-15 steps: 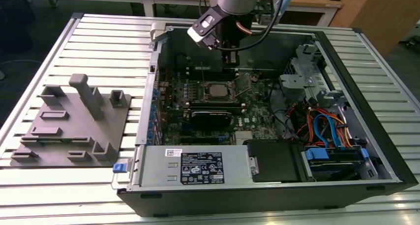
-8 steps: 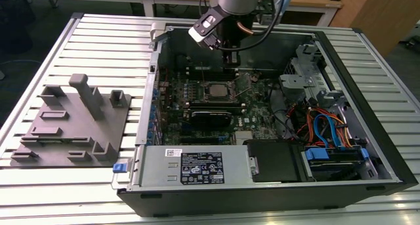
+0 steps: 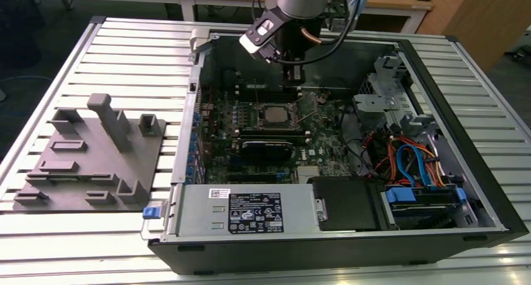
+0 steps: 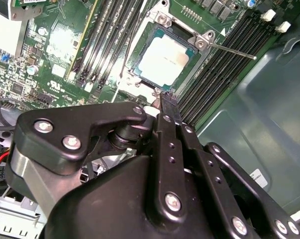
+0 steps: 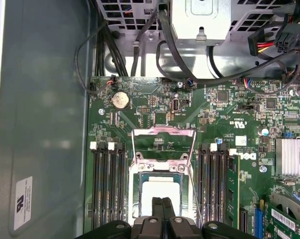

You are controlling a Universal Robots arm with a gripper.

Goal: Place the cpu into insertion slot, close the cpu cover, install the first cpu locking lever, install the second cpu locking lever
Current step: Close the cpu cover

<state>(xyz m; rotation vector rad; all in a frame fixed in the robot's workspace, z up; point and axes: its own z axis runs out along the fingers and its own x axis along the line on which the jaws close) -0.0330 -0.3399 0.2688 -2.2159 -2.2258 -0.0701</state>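
A grey fixture (image 3: 91, 160) sits on the slatted table (image 3: 133, 42) at the exterior view's left, well apart from the gripper (image 3: 292, 74). The gripper hangs inside the open computer case (image 3: 489, 191), above the green motherboard (image 3: 249, 132). In both wrist views its two black fingers (image 5: 158, 209) are pressed together, narrow and holding nothing. The cpu (image 5: 161, 193) lies flat in the slot (image 5: 138, 191) just beyond the fingertips, its silver top bare. The cover (image 5: 162, 130) stands open on the slot's far side from the gripper, with green board showing through its window. Memory slots (image 5: 107, 184) flank the slot on either side of the fingers. In the second wrist view a thin lever (image 4: 232, 51) juts free from the slot's far corner, away from the gripper's tip.
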